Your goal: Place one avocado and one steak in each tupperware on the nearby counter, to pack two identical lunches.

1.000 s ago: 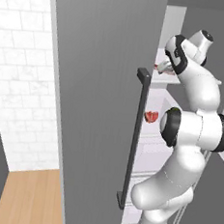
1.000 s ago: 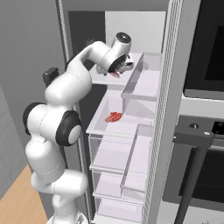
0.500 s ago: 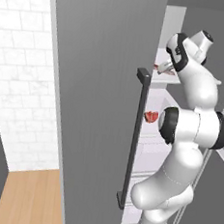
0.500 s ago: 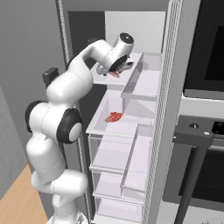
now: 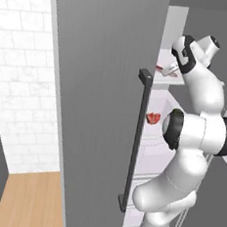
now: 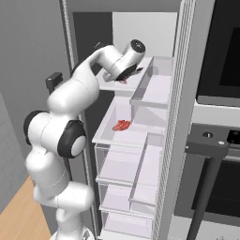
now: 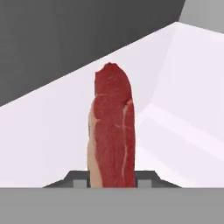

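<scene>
We grab 1 steak on the top fridge shelf

Our gripper (image 7: 113,177) is up on the top shelf (image 6: 110,85) of the open fridge (image 6: 154,140), w/ its jaws squeezed tight on a steak (image 7: 113,131). In the hand view the steak sits right btwn the 2 dark tips, lying flat. It's a flat red slab w/ pale streaks and a pale fatty rim on 1 side. We think this is the pick-up step for a steak. Next we prob need to lift it clear of the shelf, pull the arm out past the door (image 5: 101,109), and take it to a tupperware on the counter. Another steak (image 6: 122,125) lies 1 shelf lower, flat, well apart from the claw.
</scene>
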